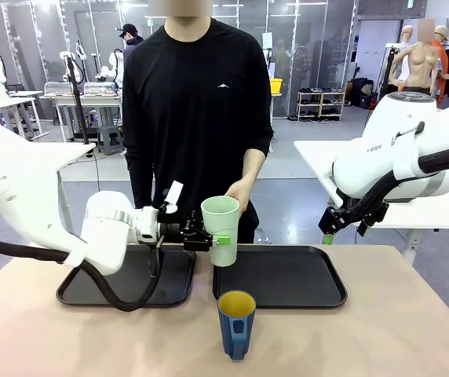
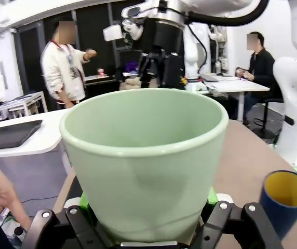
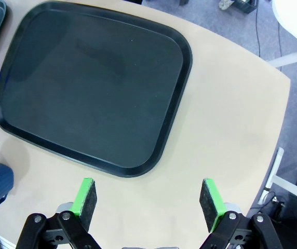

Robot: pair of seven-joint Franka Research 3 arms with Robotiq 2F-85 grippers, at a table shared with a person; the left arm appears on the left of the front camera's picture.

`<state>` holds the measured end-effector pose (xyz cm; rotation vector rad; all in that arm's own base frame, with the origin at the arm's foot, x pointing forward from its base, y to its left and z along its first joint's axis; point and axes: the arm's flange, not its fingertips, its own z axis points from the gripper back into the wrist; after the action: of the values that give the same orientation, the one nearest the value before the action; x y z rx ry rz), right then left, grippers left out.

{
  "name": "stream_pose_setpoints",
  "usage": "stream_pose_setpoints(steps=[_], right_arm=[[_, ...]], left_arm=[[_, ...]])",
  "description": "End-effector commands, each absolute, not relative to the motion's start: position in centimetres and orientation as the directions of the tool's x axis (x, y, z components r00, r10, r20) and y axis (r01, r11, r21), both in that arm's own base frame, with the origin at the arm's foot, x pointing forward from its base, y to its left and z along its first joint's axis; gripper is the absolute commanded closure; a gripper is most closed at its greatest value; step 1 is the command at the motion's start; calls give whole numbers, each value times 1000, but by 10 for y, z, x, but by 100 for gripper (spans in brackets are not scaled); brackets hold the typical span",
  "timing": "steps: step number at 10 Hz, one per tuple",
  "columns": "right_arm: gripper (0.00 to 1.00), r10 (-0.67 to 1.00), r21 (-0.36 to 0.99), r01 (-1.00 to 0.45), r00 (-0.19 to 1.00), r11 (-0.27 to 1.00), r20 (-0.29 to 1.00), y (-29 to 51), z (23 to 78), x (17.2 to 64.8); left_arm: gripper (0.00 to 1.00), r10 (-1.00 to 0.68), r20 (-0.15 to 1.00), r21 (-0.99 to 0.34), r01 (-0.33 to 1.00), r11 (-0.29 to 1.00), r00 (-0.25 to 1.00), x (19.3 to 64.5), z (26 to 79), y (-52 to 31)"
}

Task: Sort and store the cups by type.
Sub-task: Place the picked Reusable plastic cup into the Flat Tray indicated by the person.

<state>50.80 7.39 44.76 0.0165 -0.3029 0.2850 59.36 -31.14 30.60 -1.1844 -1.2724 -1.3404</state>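
My left gripper (image 1: 215,238) is shut on the lower part of the pale mint-green tumbler (image 1: 221,228) and holds it upright over the gap between the two trays. In the left wrist view the tumbler (image 2: 146,155) sits between my green pads (image 2: 211,196). The person's hand (image 1: 241,193) is close behind its rim; I cannot tell whether it touches. The dark blue mug (image 1: 236,323) with a yellow inside stands on the table near the front edge, also seen as the mug (image 2: 285,201). My right gripper (image 3: 148,201) hangs open and holds nothing above the table, beside the right tray.
Two black trays lie side by side: the left tray (image 1: 126,281) under my left arm and the right tray (image 1: 283,276), the same right tray (image 3: 91,88) below my right gripper. The person stands at the far side of the table.
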Motion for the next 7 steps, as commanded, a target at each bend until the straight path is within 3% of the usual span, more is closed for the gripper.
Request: stream_pose_setpoints(steps=[1,7], right_arm=[[0,271,-25,-277,912,961,307,73,448,507],[0,271,-25,-277,912,961,307,73,448,507]], left_arm=[[13,54,987,151,988,7,-152,600,298,-337],[13,51,992,115,990,81,-120,608,260,-382]])
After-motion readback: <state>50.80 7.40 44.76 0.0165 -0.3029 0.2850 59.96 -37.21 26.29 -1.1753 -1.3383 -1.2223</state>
